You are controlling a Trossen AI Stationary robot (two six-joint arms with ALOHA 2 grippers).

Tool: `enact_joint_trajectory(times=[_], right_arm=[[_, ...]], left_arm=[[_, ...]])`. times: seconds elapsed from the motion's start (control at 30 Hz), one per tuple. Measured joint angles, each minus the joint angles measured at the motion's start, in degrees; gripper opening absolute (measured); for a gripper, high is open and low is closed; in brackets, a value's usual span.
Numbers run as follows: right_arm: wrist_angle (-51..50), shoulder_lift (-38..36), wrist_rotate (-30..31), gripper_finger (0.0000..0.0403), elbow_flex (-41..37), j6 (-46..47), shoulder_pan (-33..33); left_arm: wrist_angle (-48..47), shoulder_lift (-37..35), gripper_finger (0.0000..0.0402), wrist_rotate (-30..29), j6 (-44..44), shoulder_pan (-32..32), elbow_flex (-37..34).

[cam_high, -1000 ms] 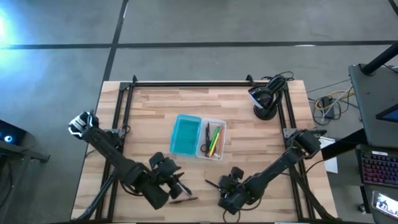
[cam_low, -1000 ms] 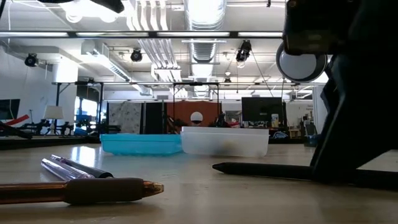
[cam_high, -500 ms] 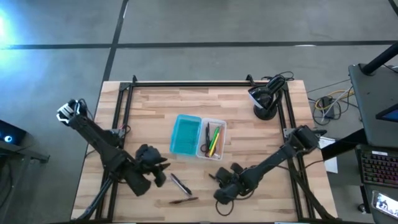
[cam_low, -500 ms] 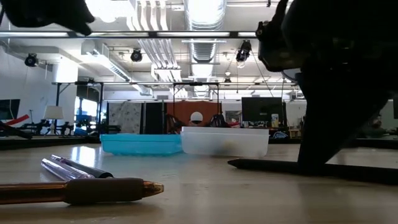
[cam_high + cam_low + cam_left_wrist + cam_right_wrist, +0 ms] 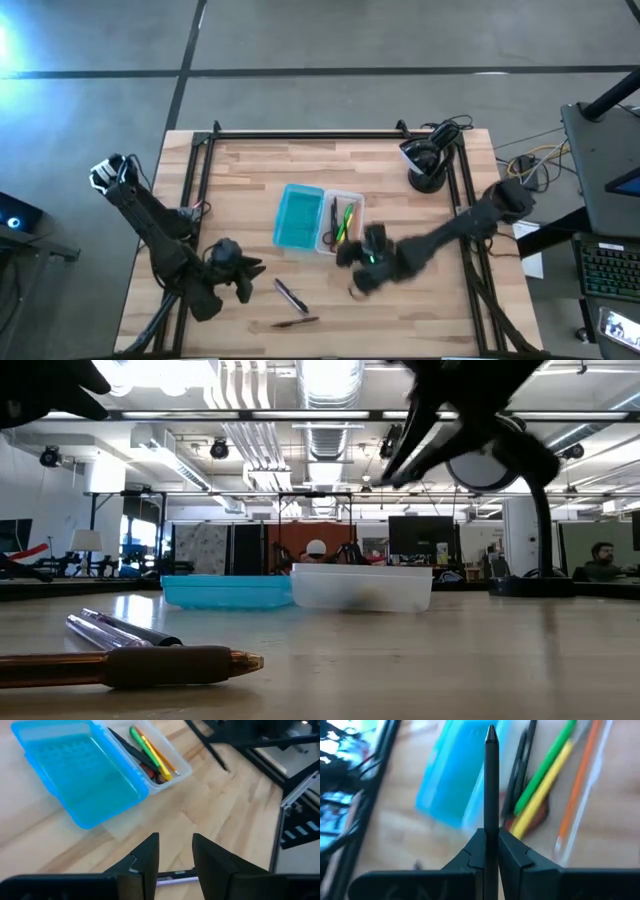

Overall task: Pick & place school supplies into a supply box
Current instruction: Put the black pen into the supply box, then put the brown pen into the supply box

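— Since a second ago, what has moved on your table [image 5: 250, 160]?

— Your right arm has swung up from the lower middle of the high view toward the centre; its right gripper [image 5: 362, 262] now hangs just right of the supply box [image 5: 342, 222]. Your left arm has pulled back toward the lower left, and the left gripper [image 5: 243, 278] sits there, near the purple pen [image 5: 291, 296].

— And the grips?

— You have the right fingers [image 5: 514, 851] shut on a black pen [image 5: 491, 785], which sticks straight out between them, above the box in the wrist view. Your left fingers [image 5: 146, 858] stand partly open, holding nothing.

— Where are the supplies?

— The teal lid [image 5: 298, 217] lies left of centre, touching the clear box. Inside you can see a green pen [image 5: 549, 760], a yellow pencil [image 5: 540, 795], an orange pencil [image 5: 577, 780] and the scissors [image 5: 516, 775]. Below, near the bottom edge, the purple pen and a brown pen [image 5: 295, 322] lie on the wood.
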Motion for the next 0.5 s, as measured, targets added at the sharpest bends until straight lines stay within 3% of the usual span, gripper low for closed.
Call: enact_joint_trajectory(times=[0.17,0.4,0.5], right_arm=[[4.67,-0.52,-7.15,0.0035,-0.93,-11.51,-8.59],[4.62,1.00,-15.72,0.0128,-3.38,-18.05,-15.10],[4.31,1.20,-14.95,0.0171,-4.10,-18.09,-14.21]], left_arm=[[5.31,0.92,0.0100,0.93,0.97,0.00,-1.75],[6.43,4.05,0.0100,8.27,5.06,-0.17,-2.12],[6.58,6.66,0.0100,10.22,10.29,-0.16,-2.12]])
